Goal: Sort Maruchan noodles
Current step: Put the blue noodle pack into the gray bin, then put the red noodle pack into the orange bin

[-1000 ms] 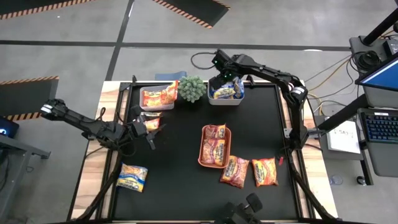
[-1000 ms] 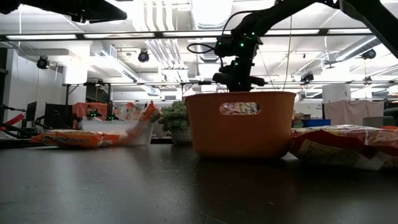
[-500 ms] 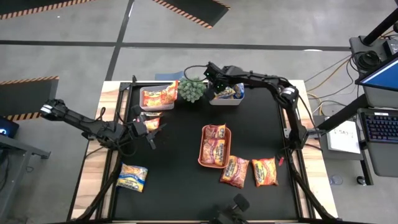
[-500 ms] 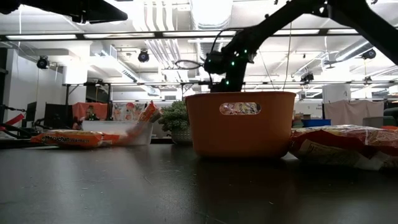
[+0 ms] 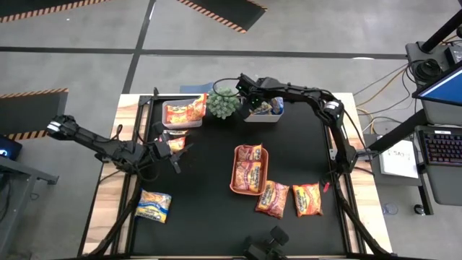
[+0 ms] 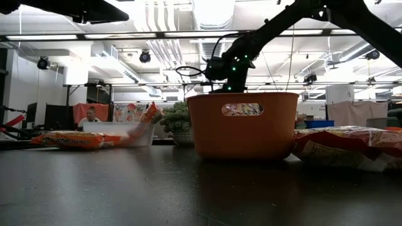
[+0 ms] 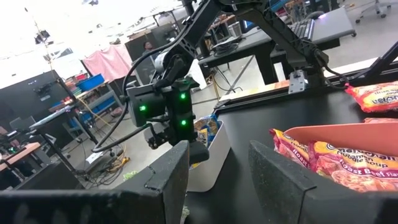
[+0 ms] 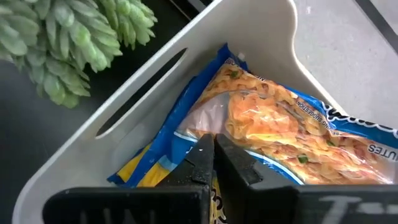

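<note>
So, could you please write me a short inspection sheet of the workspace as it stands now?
Surface: black mat on a wooden table.
Job's things: yellow-and-blue packets in the white bin; orange packets in the clear bin; packets in the orange tray; two loose packets beside the tray; one yellow-and-blue packet at the mat's left edge.
Clutter: artificial plant between the bins.
Grippers: right gripper, jaws shut, over the white bin's packets; left gripper, jaws apart, holding nothing visible, at the mat's left side.
Cables: loose cables right of the table.
Surroundings: laptop at right; person seated far behind.
</note>
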Robot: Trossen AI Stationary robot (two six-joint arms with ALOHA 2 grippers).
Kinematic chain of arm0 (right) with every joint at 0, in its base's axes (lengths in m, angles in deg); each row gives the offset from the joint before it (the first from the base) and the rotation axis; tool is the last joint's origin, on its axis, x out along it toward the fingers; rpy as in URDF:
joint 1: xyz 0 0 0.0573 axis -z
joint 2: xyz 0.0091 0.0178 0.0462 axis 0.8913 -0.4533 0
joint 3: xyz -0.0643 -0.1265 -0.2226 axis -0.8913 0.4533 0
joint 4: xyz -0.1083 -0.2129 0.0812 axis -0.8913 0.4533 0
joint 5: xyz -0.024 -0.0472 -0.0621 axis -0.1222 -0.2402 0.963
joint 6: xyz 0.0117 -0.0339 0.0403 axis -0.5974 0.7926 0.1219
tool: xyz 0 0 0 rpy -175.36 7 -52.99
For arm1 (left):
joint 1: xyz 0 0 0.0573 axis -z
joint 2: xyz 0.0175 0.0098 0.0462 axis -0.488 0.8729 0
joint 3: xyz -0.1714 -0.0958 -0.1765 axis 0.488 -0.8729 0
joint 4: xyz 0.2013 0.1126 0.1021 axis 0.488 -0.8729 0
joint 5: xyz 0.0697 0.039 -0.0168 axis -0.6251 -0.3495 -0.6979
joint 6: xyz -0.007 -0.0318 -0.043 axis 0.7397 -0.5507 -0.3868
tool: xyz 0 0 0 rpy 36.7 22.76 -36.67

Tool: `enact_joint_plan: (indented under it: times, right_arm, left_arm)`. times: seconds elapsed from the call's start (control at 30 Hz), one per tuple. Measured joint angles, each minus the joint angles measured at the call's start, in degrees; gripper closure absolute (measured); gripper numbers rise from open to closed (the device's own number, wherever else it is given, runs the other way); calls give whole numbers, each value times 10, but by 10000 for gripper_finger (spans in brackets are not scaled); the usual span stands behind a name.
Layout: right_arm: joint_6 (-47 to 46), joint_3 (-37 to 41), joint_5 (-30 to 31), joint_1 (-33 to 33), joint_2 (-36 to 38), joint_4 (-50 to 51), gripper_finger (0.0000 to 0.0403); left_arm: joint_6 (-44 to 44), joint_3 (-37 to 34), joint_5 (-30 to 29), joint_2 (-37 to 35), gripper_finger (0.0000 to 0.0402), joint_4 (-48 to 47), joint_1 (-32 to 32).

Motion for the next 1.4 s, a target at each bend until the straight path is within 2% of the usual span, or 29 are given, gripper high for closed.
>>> enact_joint_plan:
  times: [0.2, 0.53, 0.87, 0.97, 1.07, 1.27, 1.4]
  right_arm:
    - [14, -5, 23, 0, 2, 61, 394]
    - [12, -6, 17, -1, 14, 55, 394]
    - [26, 14, 6, -2, 139, 67, 394]
    - [26, 55, 8, -4, 188, 58, 394]
    - [13, 129, 2, -12, 251, 25, 394]
    - [-50, 302, -131, -61, 381, -123, 394]
    - [-111, 367, -192, -115, 451, -142, 394]
  left_arm:
    - [0, 0, 0, 0, 253, -1, 0]
    - [-2, 0, 0, 0, 253, -1, 0]
    - [-4, 0, 1, 0, 253, -2, -2]
    - [-7, 0, 1, 0, 253, -1, -2]
    - [-18, 0, 1, 4, 253, -1, -2]
    - [-28, 0, 2, 27, 253, 2, -2]
    - [-30, 4, 2, 48, 253, 6, -2]
